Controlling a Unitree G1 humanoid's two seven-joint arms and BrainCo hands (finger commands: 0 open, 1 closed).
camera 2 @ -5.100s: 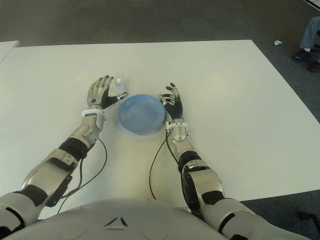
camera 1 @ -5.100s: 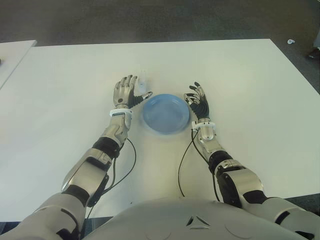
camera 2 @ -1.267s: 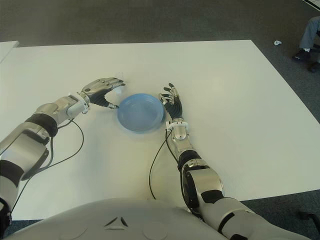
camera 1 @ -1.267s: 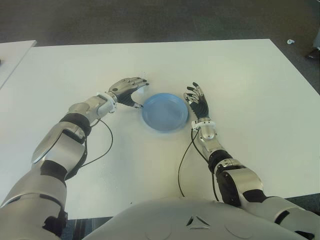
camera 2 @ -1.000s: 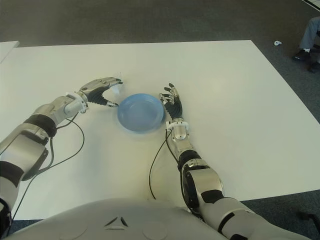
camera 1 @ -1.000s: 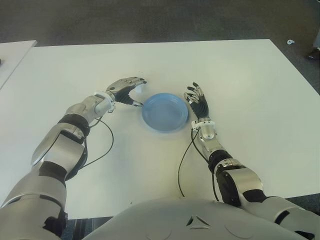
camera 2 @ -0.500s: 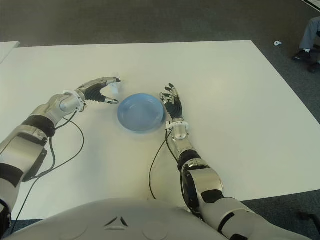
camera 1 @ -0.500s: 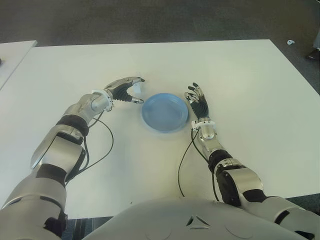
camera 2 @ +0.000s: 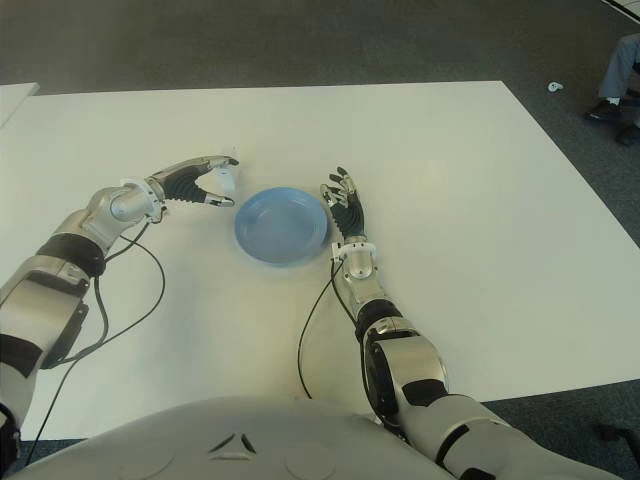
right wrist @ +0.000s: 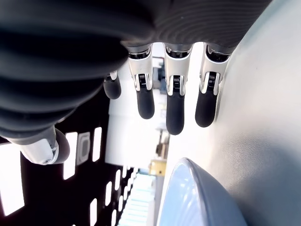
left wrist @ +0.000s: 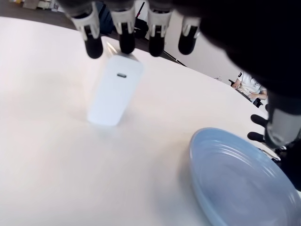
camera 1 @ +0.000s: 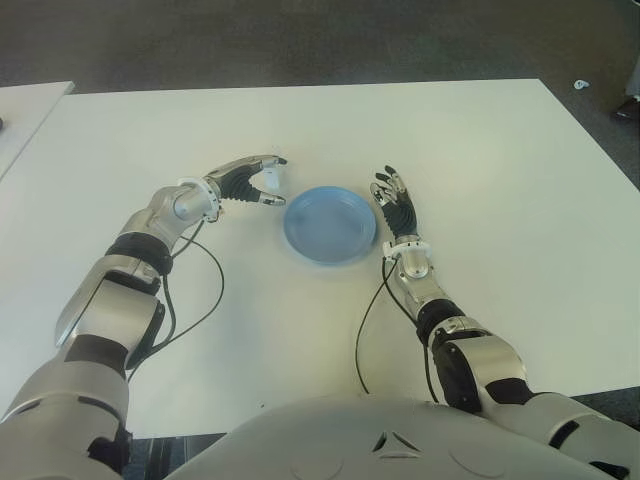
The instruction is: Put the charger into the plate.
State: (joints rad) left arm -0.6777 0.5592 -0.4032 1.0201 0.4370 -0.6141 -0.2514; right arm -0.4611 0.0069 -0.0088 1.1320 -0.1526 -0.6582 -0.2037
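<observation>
A white worktop [camera 1: 480,150] is seen from above, with a blue plate [camera 1: 330,223] set near its middle, nearer the front edge than the far one. The left hand [camera 1: 252,178] is held just to the left of the plate, and the white charger [camera 1: 270,178] is between its open fingers and thumb, not yet gripped. In the left wrist view the charger [left wrist: 115,89] stands beyond 4 fingertips [left wrist: 92,45], on the worktop, beside the plate rim and not yet over it. The right hand [camera 1: 397,207] is shown at the plate's right side, fingers loosely spread and nothing held. The likely risk is judged to be a slip: the charger is smooth and not yet gripped, so it could be dropped short of the plate, or the rim could be clipped and the plate shoved.
</observation>
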